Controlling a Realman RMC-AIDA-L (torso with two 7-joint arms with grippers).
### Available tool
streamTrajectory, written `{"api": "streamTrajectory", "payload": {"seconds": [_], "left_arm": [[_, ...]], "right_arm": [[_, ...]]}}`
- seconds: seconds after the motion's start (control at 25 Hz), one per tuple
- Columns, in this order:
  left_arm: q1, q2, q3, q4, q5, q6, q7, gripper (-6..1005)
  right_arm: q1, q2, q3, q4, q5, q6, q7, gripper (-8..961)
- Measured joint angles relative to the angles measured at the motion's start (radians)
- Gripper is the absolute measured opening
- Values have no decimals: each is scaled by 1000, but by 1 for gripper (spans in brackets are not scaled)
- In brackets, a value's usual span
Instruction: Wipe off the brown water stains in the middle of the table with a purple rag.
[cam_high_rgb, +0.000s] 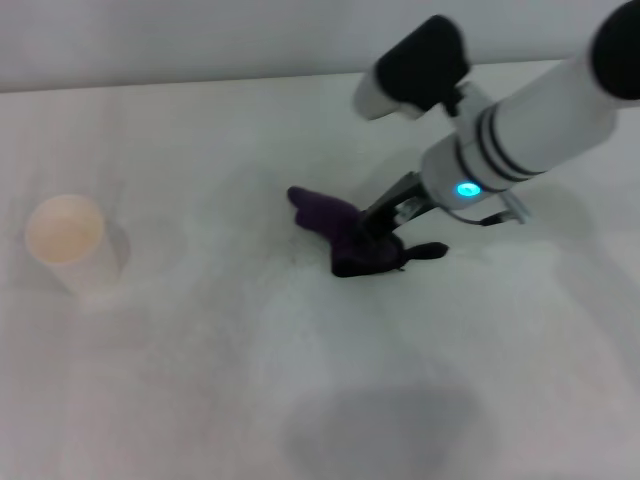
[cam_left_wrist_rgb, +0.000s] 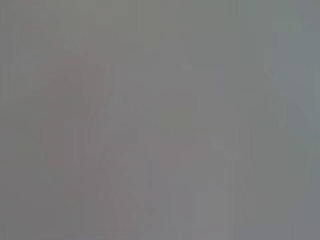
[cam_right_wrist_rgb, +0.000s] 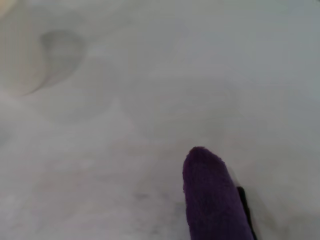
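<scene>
Purple rag (cam_high_rgb: 345, 235) under R gripper (cam_high_rgb: 385, 228), mid-table (cam_high_rgb: 200, 400)

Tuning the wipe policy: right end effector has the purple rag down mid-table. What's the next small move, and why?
Probably a short sweep toward the robot's left, with the purple rag pressed on the table. The right end effector grips it mid-table, and no brown stain shows clearly around it, so any residue likely lies under or beside the cloth.

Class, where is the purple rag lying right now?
In the head view, the purple rag lies mid-table, at the right gripper, well right of the paper cup.
</scene>
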Motion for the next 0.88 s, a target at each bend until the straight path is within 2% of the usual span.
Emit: {"api": "streamTrajectory", "payload": {"seconds": [0.04, 0.24, 0.4, 0.56, 0.72, 0.88], "left_arm": [[-1, 1, 0, 0, 0, 0, 0, 887], [-8, 2, 0, 1, 0, 0, 0, 886], [-9, 3, 0, 1, 0, 0, 0, 886], [-10, 3, 0, 1, -1, 0, 0, 886], [-10, 3, 0, 1, -2, 0, 0, 886], [-10, 1, 0, 1, -2, 1, 0, 887]], "right_arm": [[-3, 0, 4, -2, -1, 4, -2, 105], [-93, 1, 161, -63, -6, 103, -84, 106], [-136, 1, 187, -91, -4, 123, -98, 106], [-143, 6, 172, -92, 13, 124, -137, 182], [-147, 9, 164, -80, 108, 105, -202, 258], [-187, 4, 222, -91, 267, 92, -338, 424]]}}
